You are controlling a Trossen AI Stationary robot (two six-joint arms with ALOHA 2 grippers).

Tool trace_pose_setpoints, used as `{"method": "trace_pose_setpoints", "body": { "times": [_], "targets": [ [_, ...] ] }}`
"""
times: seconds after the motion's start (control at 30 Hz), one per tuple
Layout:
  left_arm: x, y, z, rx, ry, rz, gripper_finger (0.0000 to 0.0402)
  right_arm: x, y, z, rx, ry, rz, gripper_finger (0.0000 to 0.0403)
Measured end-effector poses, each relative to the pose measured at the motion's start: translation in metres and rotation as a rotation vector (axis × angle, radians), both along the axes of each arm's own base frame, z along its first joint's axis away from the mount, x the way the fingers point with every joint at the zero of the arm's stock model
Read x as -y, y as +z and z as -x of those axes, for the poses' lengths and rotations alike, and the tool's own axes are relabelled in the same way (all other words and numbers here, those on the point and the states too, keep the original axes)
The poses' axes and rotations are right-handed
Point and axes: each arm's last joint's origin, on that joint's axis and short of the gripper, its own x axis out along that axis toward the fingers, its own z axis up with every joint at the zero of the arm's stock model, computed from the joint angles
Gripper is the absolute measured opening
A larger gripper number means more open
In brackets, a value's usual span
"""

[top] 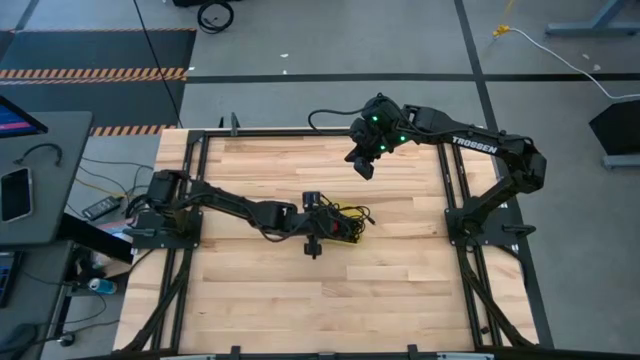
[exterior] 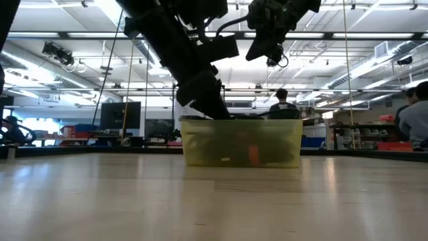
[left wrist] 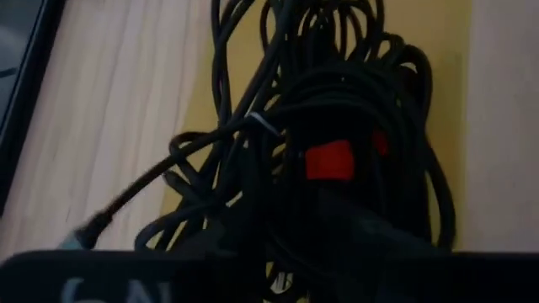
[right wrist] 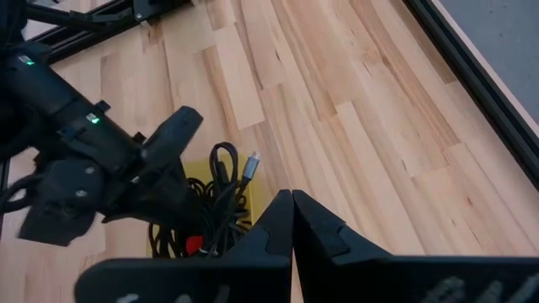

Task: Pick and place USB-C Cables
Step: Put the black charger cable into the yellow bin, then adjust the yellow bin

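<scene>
- The USB-C cables (left wrist: pixel 337 143) lie heaped in a translucent yellow bin (exterior: pixel 242 142) near the table's middle, slightly toward 4 o'clock from centre in the high view; black loops spill over its rim.
- The left gripper (top: pixel 322 228) is down in the bin on the heap's 9 o'clock side. The arm reaches across from the table's 9 o'clock edge and comes in low, probably so the fingers can work into the tangle and not just skim over it.
- Its fingers are buried among the cords. I cannot tell whether they have closed on a cable or stand apart.
- The right gripper (right wrist: pixel 292 220) hangs high over the table toward 1 o'clock from the bin, fingers pressed together and holding nothing. It seems parked there to leave the bin clear for the other arm.
- In the left wrist view the bundle's long axis runs away from the camera, the coils stacked along it. Two red ties (left wrist: pixel 327 160) cross it near the middle.
- One loose end (right wrist: pixel 250 164) sticks out past the bin's edge. In the right wrist view its plug points toward the far side of the table (right wrist: pixel 354 101).
</scene>
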Motion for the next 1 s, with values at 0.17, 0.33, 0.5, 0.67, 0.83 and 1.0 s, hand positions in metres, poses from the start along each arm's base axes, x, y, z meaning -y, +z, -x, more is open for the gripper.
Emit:
{"method": "trace_pose_setpoints", "body": {
  "times": [0.17,0.33,0.5,0.67,0.83,1.0],
  "targets": [
    [0.003,0.002,0.000,0.012,-0.007,0.000,0.0078,0.000,0.000,0.000,0.000,0.000,0.000,0.0007],
    [0.020,0.033,-0.011,0.084,-0.070,-0.029,0.0050,0.000,0.000,0.000,0.000,0.000,-0.001,0.0007],
    [0.031,0.073,-0.022,0.092,-0.155,-0.208,0.0038,0.000,0.000,0.000,-0.001,0.000,-0.001,0.0007],
    [0.004,0.071,-0.018,-0.046,-0.081,-0.195,0.0015,0.000,0.000,0.000,-0.006,0.000,0.005,0.0003],
    [-0.013,0.058,0.002,-0.241,0.077,-0.105,0.0005,-0.011,-0.005,0.002,-0.087,-0.006,-0.004,0.0002],
    [-0.012,0.068,0.025,-0.325,0.190,-0.135,0.0003,-0.033,-0.012,0.002,-0.218,-0.039,0.035,0.0002]
  ]
}}
